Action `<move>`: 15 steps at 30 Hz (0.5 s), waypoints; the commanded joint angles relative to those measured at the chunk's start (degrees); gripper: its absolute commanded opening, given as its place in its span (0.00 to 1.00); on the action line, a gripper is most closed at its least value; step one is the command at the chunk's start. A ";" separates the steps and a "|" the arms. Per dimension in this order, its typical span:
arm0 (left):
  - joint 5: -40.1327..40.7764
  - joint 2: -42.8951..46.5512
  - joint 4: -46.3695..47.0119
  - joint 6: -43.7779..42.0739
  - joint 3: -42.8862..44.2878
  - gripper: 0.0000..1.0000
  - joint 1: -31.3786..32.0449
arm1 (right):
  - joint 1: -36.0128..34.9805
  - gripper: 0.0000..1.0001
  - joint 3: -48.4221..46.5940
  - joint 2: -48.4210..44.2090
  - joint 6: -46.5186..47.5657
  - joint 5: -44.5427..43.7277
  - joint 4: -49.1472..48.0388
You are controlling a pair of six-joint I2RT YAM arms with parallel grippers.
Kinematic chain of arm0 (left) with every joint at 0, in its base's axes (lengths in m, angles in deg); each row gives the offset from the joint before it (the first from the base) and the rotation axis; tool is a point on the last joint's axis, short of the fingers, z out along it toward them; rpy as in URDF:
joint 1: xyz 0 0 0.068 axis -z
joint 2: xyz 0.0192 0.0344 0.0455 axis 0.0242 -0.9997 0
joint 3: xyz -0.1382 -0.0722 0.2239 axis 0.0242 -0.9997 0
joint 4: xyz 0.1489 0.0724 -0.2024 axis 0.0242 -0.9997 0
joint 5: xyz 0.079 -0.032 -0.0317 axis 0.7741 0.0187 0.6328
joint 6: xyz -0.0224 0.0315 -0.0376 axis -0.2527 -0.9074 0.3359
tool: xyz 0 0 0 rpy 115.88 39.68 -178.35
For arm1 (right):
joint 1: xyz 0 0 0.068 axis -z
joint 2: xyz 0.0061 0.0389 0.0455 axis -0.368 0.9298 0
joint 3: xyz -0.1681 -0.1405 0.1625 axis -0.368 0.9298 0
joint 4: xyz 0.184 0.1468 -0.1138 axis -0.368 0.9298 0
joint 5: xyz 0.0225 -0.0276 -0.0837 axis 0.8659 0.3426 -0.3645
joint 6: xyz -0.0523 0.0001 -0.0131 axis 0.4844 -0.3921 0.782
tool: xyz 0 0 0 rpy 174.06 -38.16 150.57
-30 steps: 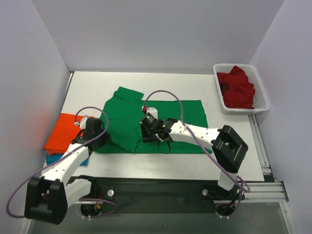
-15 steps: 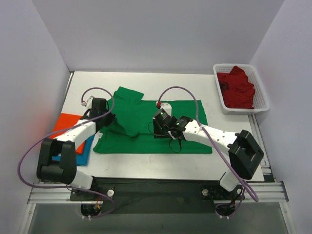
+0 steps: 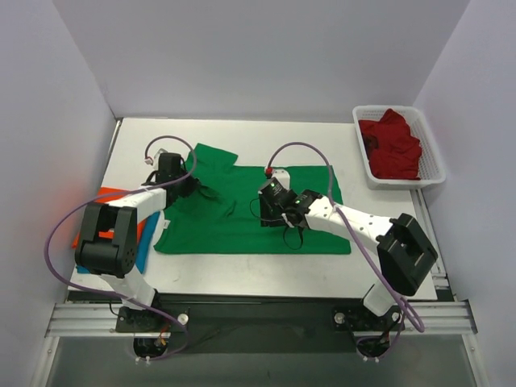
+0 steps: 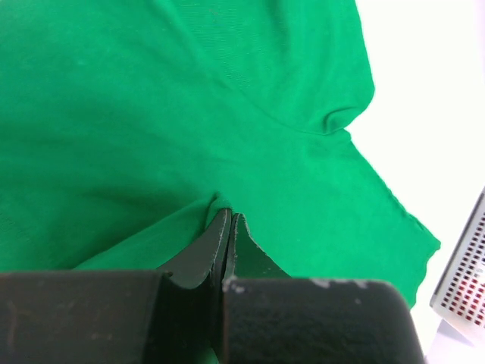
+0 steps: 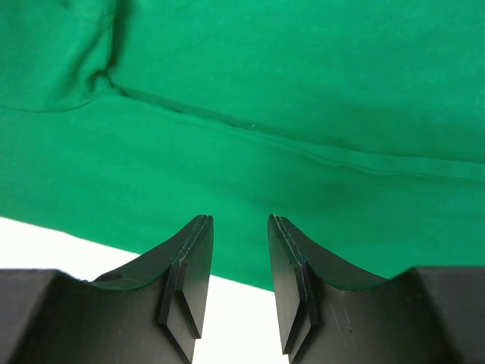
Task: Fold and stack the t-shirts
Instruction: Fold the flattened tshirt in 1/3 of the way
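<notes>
- The green t-shirt [image 3: 234, 226] lies spread flat across the middle of the counter [image 3: 306, 141], one short sleeve reaching toward the far left. My left pincer [image 4: 226, 220] nips a small raised fold of it.
- The orange t-shirt [image 3: 103, 198] lies at the left edge, on top of the blue one.
- Of the blue t-shirt [image 3: 142, 251] only a strip shows.
- The dark red t-shirt [image 3: 393, 149] lies crumpled at the far right corner.

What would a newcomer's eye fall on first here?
A green shirt lies spread mid-table. The left pincer is shut on a fold of it; the right pincer hangs open over it. A red shirt fills the basket at far right.
</notes>
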 commanded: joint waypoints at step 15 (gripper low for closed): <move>-1.93 0.01 5.03 -1.76 2.20 0.17 -2.86 | 7.93 0.38 3.94 -2.16 3.80 -1.06 1.55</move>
